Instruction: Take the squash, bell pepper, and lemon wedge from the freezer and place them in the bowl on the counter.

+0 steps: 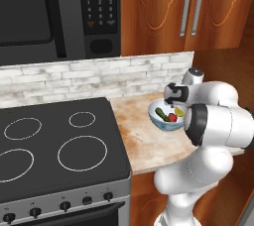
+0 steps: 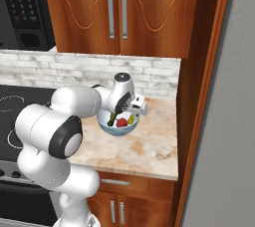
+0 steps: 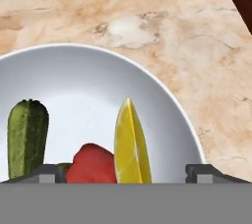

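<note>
The gripper (image 3: pixel 126 174) stands wide open, its two dark fingertips (image 3: pixel 47 174) far apart at the lower left and lower right of the hand view, with nothing between them. It holds nothing and hangs just above the bowl (image 3: pixel 88 78). The lemon wedge (image 3: pixel 130 144) lies in the bowl at lower centre of that frame, against the bell pepper (image 3: pixel 91 165); the squash (image 3: pixel 27 137) lies to their left. Whether a fingertip grazes the food is hard to tell from this close.

In the left base view the bowl (image 1: pixel 159 122) sits on the surface (image 1: pixel 149 141) at centre right, beside the stove (image 1: pixel 59 145). The arm (image 1: pixel 208 121) rises from the lower right, its elbow bent, with the wrist reaching over the bowl and the hand pointing down.
</note>
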